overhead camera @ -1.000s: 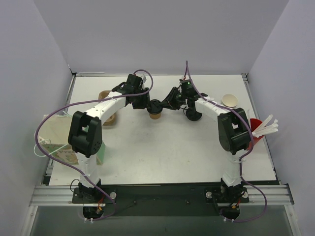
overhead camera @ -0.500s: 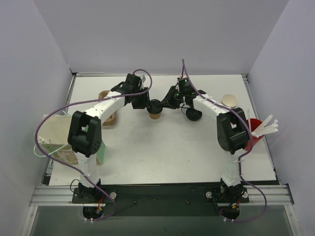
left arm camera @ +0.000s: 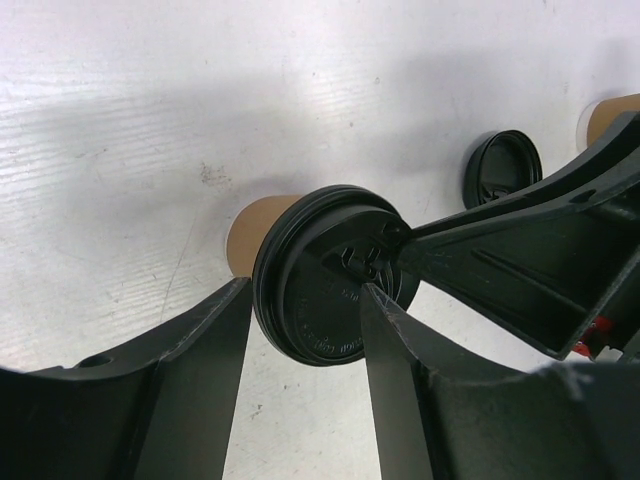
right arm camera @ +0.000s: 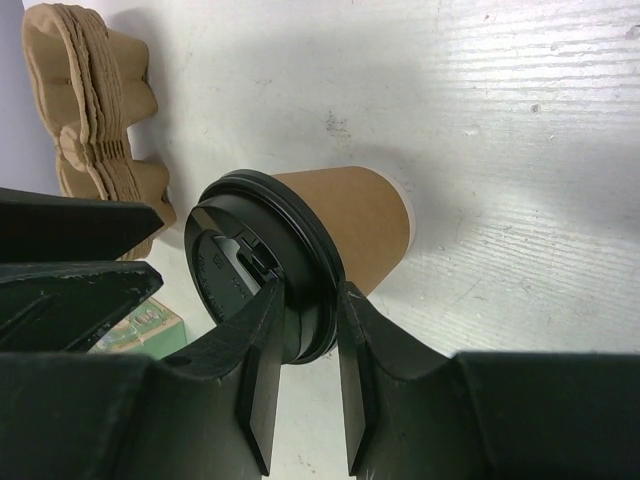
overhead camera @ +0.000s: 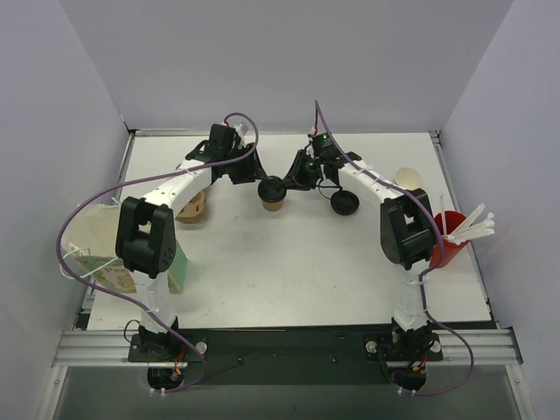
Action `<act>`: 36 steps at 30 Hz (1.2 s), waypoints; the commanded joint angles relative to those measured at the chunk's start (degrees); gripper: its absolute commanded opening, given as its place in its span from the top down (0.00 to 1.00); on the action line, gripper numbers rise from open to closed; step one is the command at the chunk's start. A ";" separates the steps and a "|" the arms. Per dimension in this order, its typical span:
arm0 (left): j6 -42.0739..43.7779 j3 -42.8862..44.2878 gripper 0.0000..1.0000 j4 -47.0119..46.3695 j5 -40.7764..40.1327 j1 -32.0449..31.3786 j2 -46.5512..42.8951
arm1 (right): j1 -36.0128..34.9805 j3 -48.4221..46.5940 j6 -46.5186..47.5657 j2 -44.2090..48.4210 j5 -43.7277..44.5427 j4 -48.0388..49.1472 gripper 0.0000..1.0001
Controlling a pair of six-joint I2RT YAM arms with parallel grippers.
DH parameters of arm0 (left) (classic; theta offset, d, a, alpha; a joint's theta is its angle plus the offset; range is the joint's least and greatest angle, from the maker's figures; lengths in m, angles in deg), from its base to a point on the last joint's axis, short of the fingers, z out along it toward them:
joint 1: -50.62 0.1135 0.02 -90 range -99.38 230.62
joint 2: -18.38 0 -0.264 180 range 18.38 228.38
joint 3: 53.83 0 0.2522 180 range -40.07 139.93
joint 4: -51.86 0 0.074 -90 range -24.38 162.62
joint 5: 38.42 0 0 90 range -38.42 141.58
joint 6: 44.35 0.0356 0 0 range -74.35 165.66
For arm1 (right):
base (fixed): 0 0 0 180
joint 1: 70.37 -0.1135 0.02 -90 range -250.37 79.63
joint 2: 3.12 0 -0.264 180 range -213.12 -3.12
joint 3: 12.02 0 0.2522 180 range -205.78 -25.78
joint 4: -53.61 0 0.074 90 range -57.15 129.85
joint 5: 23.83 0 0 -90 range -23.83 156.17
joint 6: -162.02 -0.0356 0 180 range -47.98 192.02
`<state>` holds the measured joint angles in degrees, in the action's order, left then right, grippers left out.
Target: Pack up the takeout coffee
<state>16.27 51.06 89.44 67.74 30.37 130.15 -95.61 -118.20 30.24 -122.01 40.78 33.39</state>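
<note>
1. Where the white table (overhead camera: pixel 289 271) runs back between grey walls, both arms reach from its near edge to its far middle; the near half shows as bare white surface between them.
2. The left arm (overhead camera: pixel 166 188) bows out to the left with its elbow raised, then bends back toward centre; the right arm (overhead camera: pixel 372 185) mirrors it from the right; the two wrists face each other across the takeout coffee (overhead camera: pixel 274 194).
3. The cup carrier (overhead camera: pixel 194 207) lies partly under the left forearm, left of the coffee and apart from it; a red cup (overhead camera: pixel 448 243) of white utensils stands at the right edge beside the right elbow.
4. The takeout coffee stands at far centre, well away from every table edge; a loose black lid (overhead camera: pixel 344 203) lies near it on the right, not touching.
5. The right gripper (right arm camera: pixel 308 292) is clamped on the coffee's lid rim, one finger over the lid's top face, the other below the rim against the brown wall.
6. The left gripper (left arm camera: pixel 304 288) has its jaws apart and holds nothing; the tips sit just short of the lid, their gap narrower than the lid.
7. Only the right wrist view shows both fingers of the pinch; only the overhead view shows a cream cup (overhead camera: pixel 408 179) near the far right; no view settles whether the coffee's base touches the table.
</note>
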 commanded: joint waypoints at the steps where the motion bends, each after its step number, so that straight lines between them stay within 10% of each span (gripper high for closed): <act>1: 1.17 3.70 0.42 -4.39 2.91 0.56 0.47 | -0.61 -2.06 3.89 -2.49 0.16 -6.55 0.79; 36: 0.30 0.01 0.42 -7.46 -0.25 2.41 6.10 | -1.13 0.05 3.29 -4.07 -1.68 -4.53 0.79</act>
<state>16.75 52.64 83.73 72.03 31.70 136.29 -96.04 -121.04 33.11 -123.93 38.62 31.95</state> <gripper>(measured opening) 0.578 0.217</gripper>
